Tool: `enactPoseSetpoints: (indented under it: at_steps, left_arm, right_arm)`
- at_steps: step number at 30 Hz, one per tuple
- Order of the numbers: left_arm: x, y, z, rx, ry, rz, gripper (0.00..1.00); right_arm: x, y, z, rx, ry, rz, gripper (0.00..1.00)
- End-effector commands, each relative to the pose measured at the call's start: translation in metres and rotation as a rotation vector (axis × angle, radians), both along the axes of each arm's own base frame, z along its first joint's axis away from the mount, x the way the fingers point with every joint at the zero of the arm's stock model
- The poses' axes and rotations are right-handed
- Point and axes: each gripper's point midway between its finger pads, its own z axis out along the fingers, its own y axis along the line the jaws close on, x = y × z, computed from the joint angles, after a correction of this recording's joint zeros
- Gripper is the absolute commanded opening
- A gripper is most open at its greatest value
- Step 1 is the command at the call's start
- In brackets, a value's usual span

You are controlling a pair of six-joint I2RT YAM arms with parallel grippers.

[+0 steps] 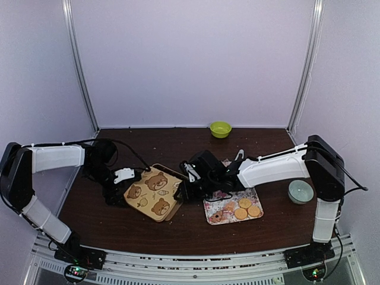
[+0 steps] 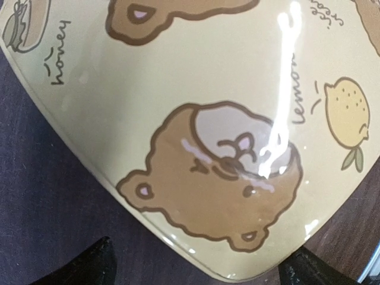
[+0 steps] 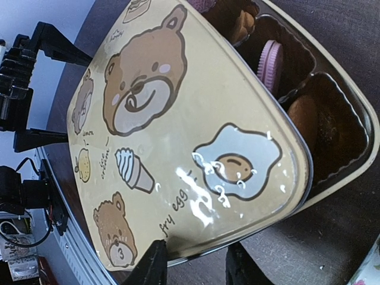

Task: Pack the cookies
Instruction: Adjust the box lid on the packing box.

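The cookie tin's lid (image 1: 153, 193), cream with bears printed on it, lies tilted over the tin's base (image 3: 356, 113). Under its raised edge I see cookies in dark cups: a pink one (image 3: 271, 62), a brown one (image 3: 306, 116) and tan ones (image 3: 243, 24). More round golden cookies (image 1: 240, 212) lie on a floral tray (image 1: 209, 205). My right gripper (image 1: 187, 185) is closing on the lid's (image 3: 178, 119) right edge, one finger (image 3: 148, 267) above and one below. My left gripper (image 1: 120, 181) is open at the lid's (image 2: 225, 119) left corner, its fingertips (image 2: 89, 267) wide apart and not touching the lid.
A green bowl (image 1: 220, 129) stands at the back of the table. A pale grey-green bowl (image 1: 300, 191) stands at the right, beside the right arm. The floral tray lies just right of the tin, under the right forearm.
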Motion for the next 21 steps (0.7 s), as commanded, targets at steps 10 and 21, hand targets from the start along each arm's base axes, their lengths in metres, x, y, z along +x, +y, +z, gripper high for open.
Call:
enactPoseSetpoints:
  at_steps: [10, 21]
  left_arm:
    - [0.047, -0.032, 0.025, -0.054, -0.129, 0.039, 0.98]
    - [0.057, -0.041, 0.031, -0.074, -0.152, 0.055, 0.98]
  right_arm:
    - [0.022, -0.008, 0.001, -0.017, -0.02, -0.067, 0.32]
    - [0.028, -0.013, 0.004, -0.011, -0.026, -0.084, 0.31]
